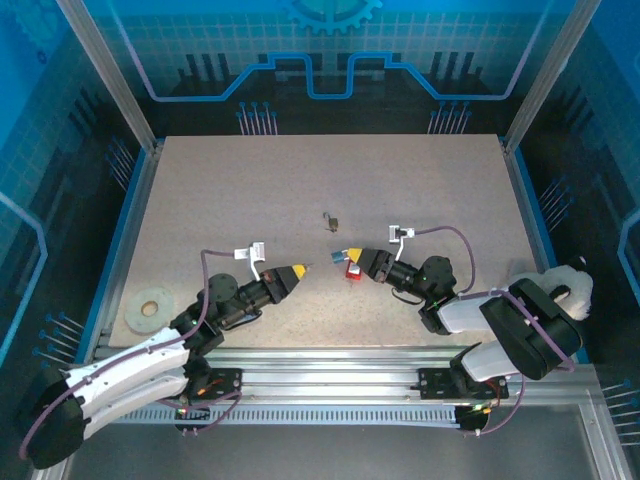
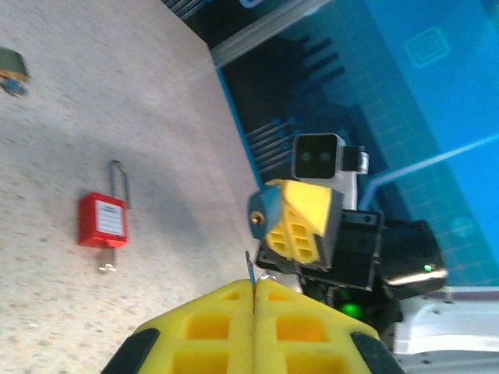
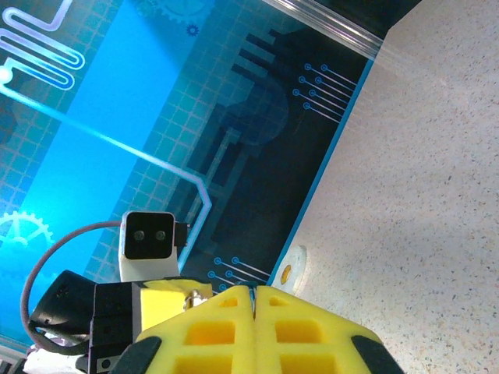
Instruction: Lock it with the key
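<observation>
**Two clenched tools beside a red padlock on a speckled bench**

A pale speckled bench (image 1: 250, 180) sits inside blue-lit walls. The left tool (image 1: 303, 269) and the right tool (image 1: 343, 254) point toward each other near the bench's middle. Each has its yellow fingers pressed together, and the right tool holds a small blue object. The red padlock (image 2: 101, 220) lies flat just beside the right tool's tip. Farther back lies the small brass padlock (image 1: 333, 221).
</observation>
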Robot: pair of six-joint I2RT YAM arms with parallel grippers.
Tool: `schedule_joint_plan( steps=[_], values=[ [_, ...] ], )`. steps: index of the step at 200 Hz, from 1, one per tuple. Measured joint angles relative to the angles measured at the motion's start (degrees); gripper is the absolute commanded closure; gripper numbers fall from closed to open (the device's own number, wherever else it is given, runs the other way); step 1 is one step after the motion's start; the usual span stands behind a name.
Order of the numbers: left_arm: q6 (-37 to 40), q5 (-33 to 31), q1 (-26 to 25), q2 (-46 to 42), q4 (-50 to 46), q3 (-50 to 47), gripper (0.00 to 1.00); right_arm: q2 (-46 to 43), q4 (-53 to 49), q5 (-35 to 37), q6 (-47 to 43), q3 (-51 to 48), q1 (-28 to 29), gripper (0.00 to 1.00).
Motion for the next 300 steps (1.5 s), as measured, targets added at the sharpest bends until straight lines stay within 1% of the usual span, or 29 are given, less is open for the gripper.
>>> schedule_joint_plan(
  steps=[32, 59, 85, 111, 139, 167, 228, 259, 300],
  values=[
    [5.0, -3.5, 3.8, -1.1, -9.0, 2.5, 1.00, 1.6, -0.1, -0.2, 0.2, 0.0, 0.0, 1.00],
    [9.1, -5.8, 7.9, -0.7, -13.6, 3.3, 1.00, 1.9, -0.7, -0.2, 0.1, 0.1, 0.0, 1.00],
    [13.4, -8.5, 10.9, 2.1, -15.9, 4.6, 1.00, 1.8, -3.2, -0.2, -0.9, 0.7, 0.0, 1.00],
    [16.8, -10.4, 13.9, 6.2, -16.2, 5.8, 1.00, 1.1, -6.9, -0.2, -2.8, 1.5, 0.1, 1.00],
    [19.4, -12.3, 15.5, 10.3, -16.2, 7.0, 1.00, -0.7, -11.4, 0.1, -5.4, 2.6, 0.9, 1.00],
    [21.7, -14.4, 16.4, 14.1, -16.0, 8.0, 1.00, -3.7, -17.1, 0.7, -9.1, 3.6, 2.7, 1.00],
    [24.3, -17.7, 19.5, 21.7, -13.5, 8.0, 1.00, -11.8, -31.5, 5.2, -20.4, 6.5, 7.8, 1.00],
    [25.6, -18.4, 19.8, 26.7, -11.4, 8.0, 1.00, -12.4, -35.1, 6.8, -24.0, 7.3, 9.3, 1.00],
    [25.7, -18.4, 20.4, 29.7, -9.9, 9.0, 1.00, -12.4, -38.1, 8.0, -26.8, 7.4, 10.5, 1.00]
  ],
)
